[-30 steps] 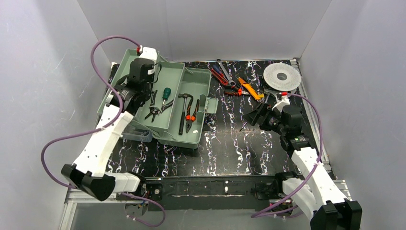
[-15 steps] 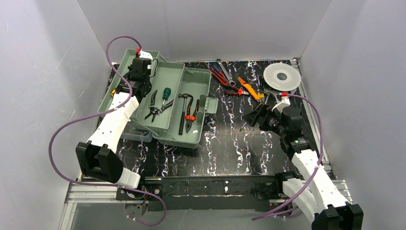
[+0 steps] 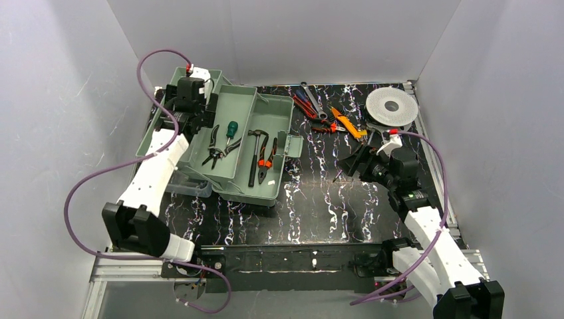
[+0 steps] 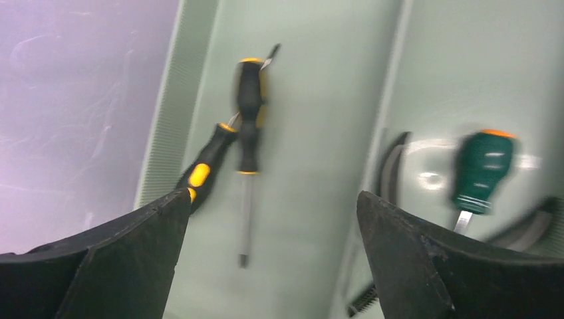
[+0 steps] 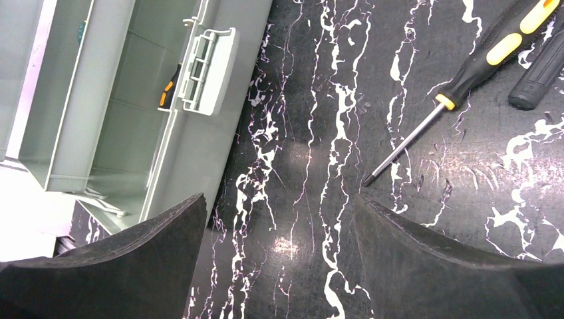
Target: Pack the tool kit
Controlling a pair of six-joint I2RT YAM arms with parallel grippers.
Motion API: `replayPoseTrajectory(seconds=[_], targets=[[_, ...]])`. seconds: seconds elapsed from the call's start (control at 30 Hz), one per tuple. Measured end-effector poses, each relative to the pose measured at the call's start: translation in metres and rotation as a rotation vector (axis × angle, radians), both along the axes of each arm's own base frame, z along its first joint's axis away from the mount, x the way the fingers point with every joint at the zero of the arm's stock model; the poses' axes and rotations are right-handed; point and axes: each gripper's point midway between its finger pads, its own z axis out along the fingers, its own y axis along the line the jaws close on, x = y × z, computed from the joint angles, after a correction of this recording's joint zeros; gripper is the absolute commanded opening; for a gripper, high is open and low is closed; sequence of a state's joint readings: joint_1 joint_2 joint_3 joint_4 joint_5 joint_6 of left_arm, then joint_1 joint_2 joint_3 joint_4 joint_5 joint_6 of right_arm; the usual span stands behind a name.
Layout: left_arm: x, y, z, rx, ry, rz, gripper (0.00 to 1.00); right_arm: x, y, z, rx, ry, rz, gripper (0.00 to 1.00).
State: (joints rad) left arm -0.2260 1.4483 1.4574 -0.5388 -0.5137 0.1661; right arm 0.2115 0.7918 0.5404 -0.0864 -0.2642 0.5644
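Left pincer [image 3: 197, 117], seen from above, hangs over the far left tray of the open tool kit [image 3: 278, 114], which stands on the left part of the black surface [image 3: 332, 212]. The right pincer [image 3: 351, 163] is well above the surface, to the right of the tool kit.

From the left wrist, the pincer [image 4: 271, 196] has its fingers wide apart with nothing between them. Below it is a tray of the tool kit [image 4: 312, 80] with two black-yellow screwdrivers [image 4: 247, 113].

From the right wrist, the pincer [image 5: 279, 198] is spread and empty. A loose screwdriver [image 5: 465, 76] lies to the right of the tool kit [image 5: 193, 153].
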Motion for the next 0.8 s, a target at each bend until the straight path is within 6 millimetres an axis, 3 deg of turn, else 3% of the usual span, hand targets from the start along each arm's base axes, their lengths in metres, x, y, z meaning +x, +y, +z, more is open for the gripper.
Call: replayPoseTrajectory(seconds=[0.4, 0.6, 0.8], targets=[[-0.047, -0.058, 0.052, -0.346, -0.258, -0.265, 0.98, 0.005, 0.002, -0.013, -0.042, 0.050, 0.016, 0.85], [-0.060, -0.089, 0.049, -0.508, -0.300, -0.389, 0.98, 0.013, 0.014, -0.006, -0.110, 0.040, 0.053, 0.83], [-0.058, -0.122, 0.043, -0.656, -0.262, -0.486, 0.98, 0.040, 0.026, 0.003, -0.196, 0.020, 0.049, 0.81]])
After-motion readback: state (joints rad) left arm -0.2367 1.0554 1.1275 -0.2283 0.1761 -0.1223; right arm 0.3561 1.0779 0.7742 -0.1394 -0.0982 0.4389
